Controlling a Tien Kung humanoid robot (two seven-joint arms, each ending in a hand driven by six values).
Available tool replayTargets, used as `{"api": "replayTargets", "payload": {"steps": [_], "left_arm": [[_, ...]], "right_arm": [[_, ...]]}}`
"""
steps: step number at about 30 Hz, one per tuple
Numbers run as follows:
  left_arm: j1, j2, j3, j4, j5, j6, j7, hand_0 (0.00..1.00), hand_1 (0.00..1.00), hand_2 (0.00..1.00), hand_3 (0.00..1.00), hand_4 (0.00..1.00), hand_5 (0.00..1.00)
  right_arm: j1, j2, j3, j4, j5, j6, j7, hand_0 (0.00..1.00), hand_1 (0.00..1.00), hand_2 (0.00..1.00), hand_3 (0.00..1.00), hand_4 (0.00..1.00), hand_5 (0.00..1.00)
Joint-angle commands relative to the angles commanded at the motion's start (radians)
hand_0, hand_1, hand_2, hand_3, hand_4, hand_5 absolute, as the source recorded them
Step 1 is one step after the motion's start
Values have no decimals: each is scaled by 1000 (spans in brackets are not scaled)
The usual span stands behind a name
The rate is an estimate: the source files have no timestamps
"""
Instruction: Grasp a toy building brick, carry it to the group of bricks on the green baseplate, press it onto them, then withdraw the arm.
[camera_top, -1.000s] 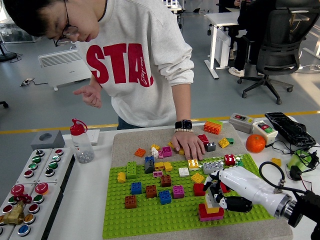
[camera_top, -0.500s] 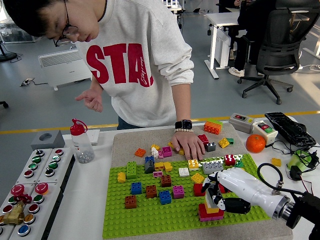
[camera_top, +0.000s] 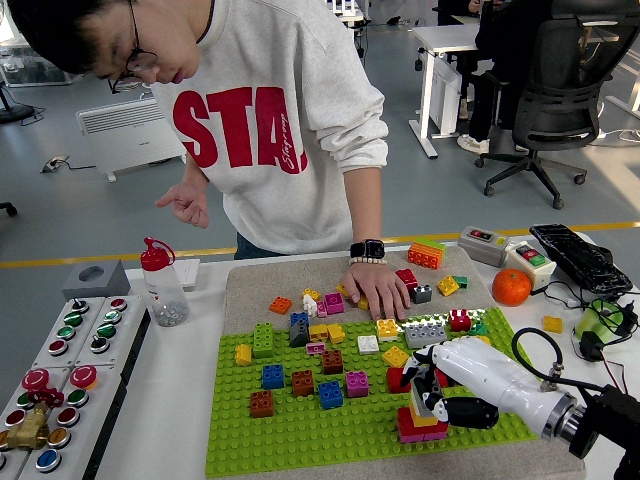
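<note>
The right hand reaches in from the lower right over the green baseplate, its fingers curled around a grey-white brick — it sits atop a small stack of yellow, red and pink bricks near the plate's right front. Across the table, a person's hand rests flat on loose bricks at the plate's far edge — palm down.

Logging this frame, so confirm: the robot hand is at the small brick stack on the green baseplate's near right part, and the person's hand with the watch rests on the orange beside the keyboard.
One detail is wrong. In the head view the person's hand with the watch rests on loose bricks at the baseplate's far edge, not on the orange, which sits untouched. The robot hand is at the brick stack as stated.
</note>
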Motion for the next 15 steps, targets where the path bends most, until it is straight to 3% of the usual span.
{"api": "replayTargets", "payload": {"steps": [15], "left_arm": [[5, -1, 0, 0, 1, 0, 1, 671, 615, 576, 460, 236, 998]], "right_arm": [[-6, 1, -5, -1, 3, -1, 1, 323, 489, 614, 561, 244, 179]]}}
